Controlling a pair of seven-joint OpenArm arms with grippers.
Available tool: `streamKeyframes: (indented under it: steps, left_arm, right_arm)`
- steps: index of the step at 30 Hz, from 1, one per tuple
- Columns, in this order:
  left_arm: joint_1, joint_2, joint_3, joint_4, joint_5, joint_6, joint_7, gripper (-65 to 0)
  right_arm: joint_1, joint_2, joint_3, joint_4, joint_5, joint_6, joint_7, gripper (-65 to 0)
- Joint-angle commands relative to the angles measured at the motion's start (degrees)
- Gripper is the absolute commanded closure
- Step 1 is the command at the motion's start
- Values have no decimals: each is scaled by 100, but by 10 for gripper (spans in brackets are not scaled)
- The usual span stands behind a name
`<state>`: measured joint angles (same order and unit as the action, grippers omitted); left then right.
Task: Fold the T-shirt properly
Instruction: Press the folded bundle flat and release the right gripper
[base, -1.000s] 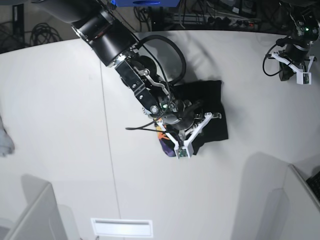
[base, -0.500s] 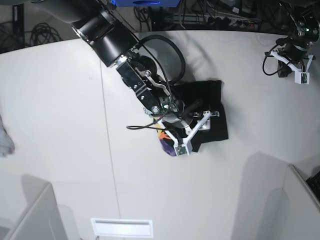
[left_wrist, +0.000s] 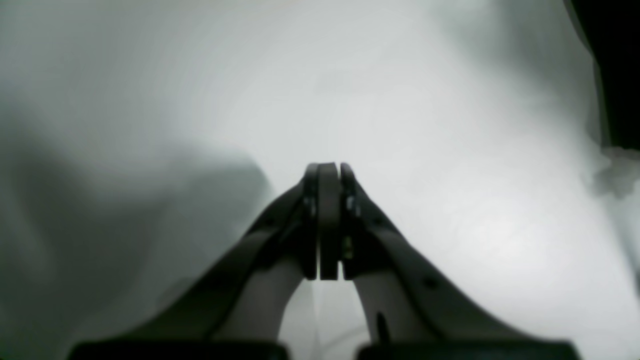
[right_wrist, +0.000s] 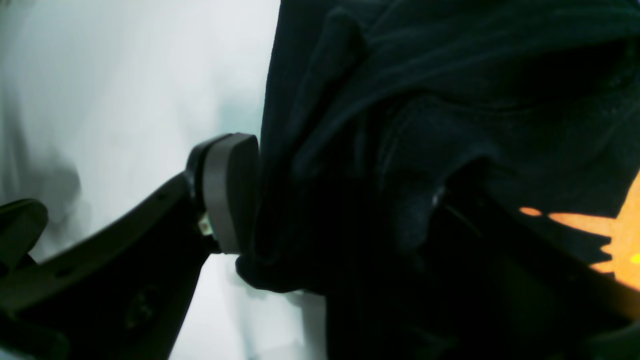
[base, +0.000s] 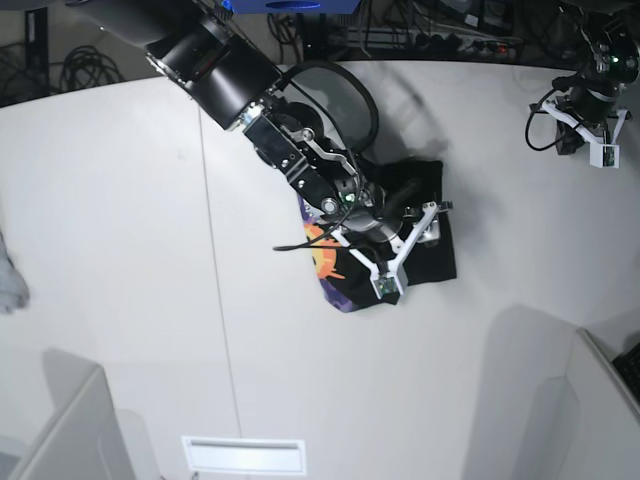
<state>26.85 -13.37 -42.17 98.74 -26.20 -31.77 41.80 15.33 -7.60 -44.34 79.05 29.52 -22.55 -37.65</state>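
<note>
The T-shirt (base: 420, 240) lay as a compact folded bundle, print peeking at one edge; the right gripper (base: 415, 215) stood spread over it; the left gripper (left_wrist: 327, 220) was pressed together, so little remained.

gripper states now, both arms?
Left gripper: shut, holding nothing, over bare table.
Right gripper: open, jaws spread around a fold of the T-shirt, not clamped.
</note>
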Motion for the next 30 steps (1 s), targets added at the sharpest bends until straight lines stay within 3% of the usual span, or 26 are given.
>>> streamKeyframes:
  steps: [1, 10, 15, 20, 23, 24, 26, 28, 30]
  left_arm:
    - [9, -83, -51, 100, -75, -27, -105, 0]
    - [9, -83, -60, 109, -75, -27, -97, 0]
    - [18, -83, -60, 109, -75, -27, -97, 0]
    - [9, -92, -42, 117, -75, -27, -97, 0]
    - [9, -92, -16, 161, -75, -27, -97, 0]
    - [18, -74, -7, 249, -75, -27, -88, 0]
    - [36, 49, -16, 487, -75, -27, -88, 0]
    - [53, 154, -16, 829, -75, -27, -88, 0]
    - [45, 251, -7, 1076, -75, -27, -79, 0]
  right_arm:
    - [150, -98, -177, 126, 94, 44, 95, -390]
    - [924, -98, -1672, -50, 1044, 17, 684, -390]
    - [1135, -98, -2006, 47, 1413, 44, 727, -390]
    - [1179, -45, -2050, 522, 1413, 44, 692, -390]
    - [1161, 272, -1848, 847, 1413, 44, 719, -380]
    - [1100, 395, -1707, 988, 1422, 44, 719, -345]
    - [871, 667, -1250, 1251, 1413, 44, 727, -209]
    - [519, 896, -547, 1471, 1413, 44, 727, 0]
    - [124, 1080, 192, 1559, 1431, 44, 727, 0]
